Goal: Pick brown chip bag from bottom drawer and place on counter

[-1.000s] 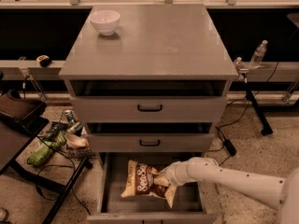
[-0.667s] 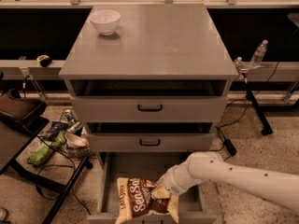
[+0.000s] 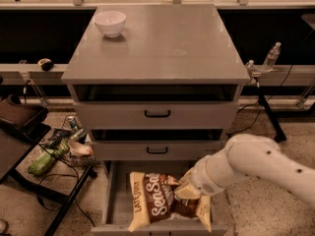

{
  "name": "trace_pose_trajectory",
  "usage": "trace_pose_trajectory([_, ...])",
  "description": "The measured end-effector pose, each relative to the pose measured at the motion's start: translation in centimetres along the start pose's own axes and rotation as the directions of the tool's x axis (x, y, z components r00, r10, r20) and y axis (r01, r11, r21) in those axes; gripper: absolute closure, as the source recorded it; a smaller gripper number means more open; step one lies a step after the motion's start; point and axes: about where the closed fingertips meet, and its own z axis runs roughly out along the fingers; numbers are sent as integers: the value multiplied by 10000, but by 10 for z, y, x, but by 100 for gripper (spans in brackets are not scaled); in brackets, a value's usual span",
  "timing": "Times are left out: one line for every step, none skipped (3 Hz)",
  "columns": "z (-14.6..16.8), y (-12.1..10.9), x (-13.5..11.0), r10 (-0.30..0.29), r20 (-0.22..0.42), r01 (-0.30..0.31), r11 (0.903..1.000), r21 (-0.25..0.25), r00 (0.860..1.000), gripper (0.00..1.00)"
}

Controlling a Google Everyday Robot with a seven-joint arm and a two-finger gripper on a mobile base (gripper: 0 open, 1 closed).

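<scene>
The brown chip bag [image 3: 160, 200], dark brown with white script and cream-yellow edges, hangs upright above the open bottom drawer [image 3: 114, 200]. My gripper [image 3: 188, 190] is shut on the bag's upper right corner and holds it lifted over the drawer's front part. My white arm [image 3: 256, 163] comes in from the right. The grey counter [image 3: 162, 43] tops the cabinet, far above the bag.
A white bowl [image 3: 110, 22] stands at the counter's back left. Two upper drawers with black handles [image 3: 157, 114] are slightly ajar. A dark side table [image 3: 19, 132] and a wire basket with a green bag [image 3: 44, 161] stand left. A bottle [image 3: 271, 56] stands right.
The bag was already in my grip low in the drawer a second ago; my gripper has lifted it upright and raised it toward the camera.
</scene>
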Motion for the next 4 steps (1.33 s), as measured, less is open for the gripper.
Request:
trace_pose_trajectory([-70,-6,-36,-129,165,111,9942,1071,9998,100])
trace_pose_trajectory([-75,-6,-40,-128,127,113,9937,1115,9998,100])
trace_pose_trajectory([-113,-12,-67,-108,-152,129,9895,1442,9998,100])
trace_pose_trajectory([-189,-25,-101,653,241,-690,9720,2246,9976,100])
